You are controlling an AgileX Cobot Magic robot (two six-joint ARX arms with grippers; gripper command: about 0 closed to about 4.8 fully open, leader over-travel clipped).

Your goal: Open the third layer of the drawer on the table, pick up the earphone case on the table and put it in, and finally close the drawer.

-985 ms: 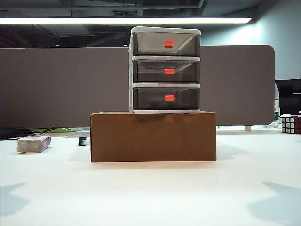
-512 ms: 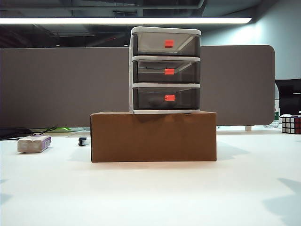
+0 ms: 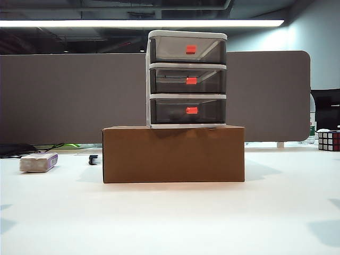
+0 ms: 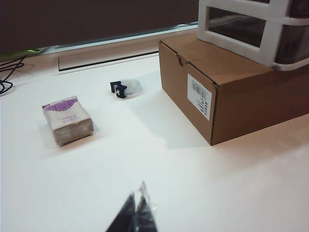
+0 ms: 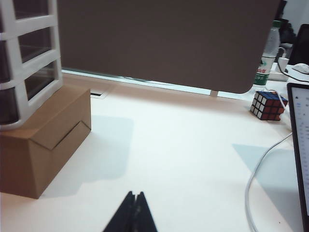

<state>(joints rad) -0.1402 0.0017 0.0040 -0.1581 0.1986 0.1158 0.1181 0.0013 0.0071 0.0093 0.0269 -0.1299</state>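
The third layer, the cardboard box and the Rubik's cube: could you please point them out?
third layer (image 3: 175, 110): exterior view, grey front.
cardboard box (image 3: 173, 154): exterior view, front face.
Rubik's cube (image 5: 267, 105): right wrist view, facing side.

The drawer (image 3: 186, 78) is sitting on the cardboard box (image 3: 173, 154), which is resting mid-table (image 3: 170, 218), a wrapped block (image 3: 38, 162) lying left of it.

You're seeing the table (image 3: 170, 223) carrying a cardboard box (image 3: 173, 154) centrally, a purple-edged block (image 3: 38, 162) far left, a Rubik's cube (image 3: 329, 140) far right.
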